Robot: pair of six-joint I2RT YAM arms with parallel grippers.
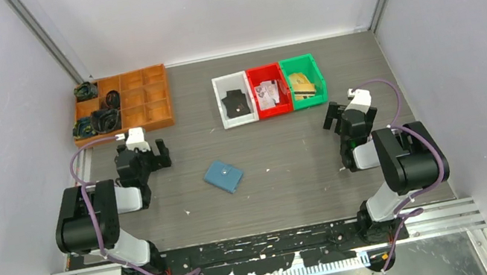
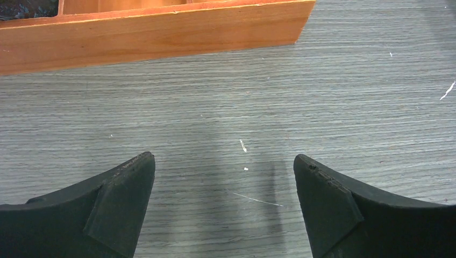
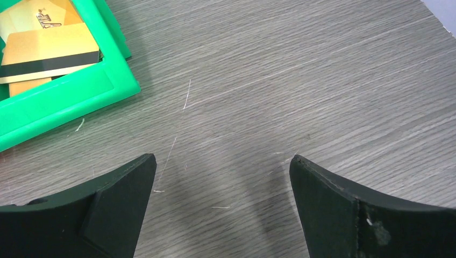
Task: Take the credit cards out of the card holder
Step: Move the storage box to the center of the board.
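Your card holder (image 1: pixel 224 176) lay folded shut and flat on the tabletop (image 1: pixel 296 196), roughly midway between the arms and well apart from both. It looked light, thin and probably soft-sided, so you would likely have had to pin one edge and lift the flap at the other. The left gripper (image 2: pixel 223 164) and right gripper (image 3: pixel 223 161) were both spread wide, holding nothing. Any credit cards inside were hidden, and neither wrist camera showed the holder.
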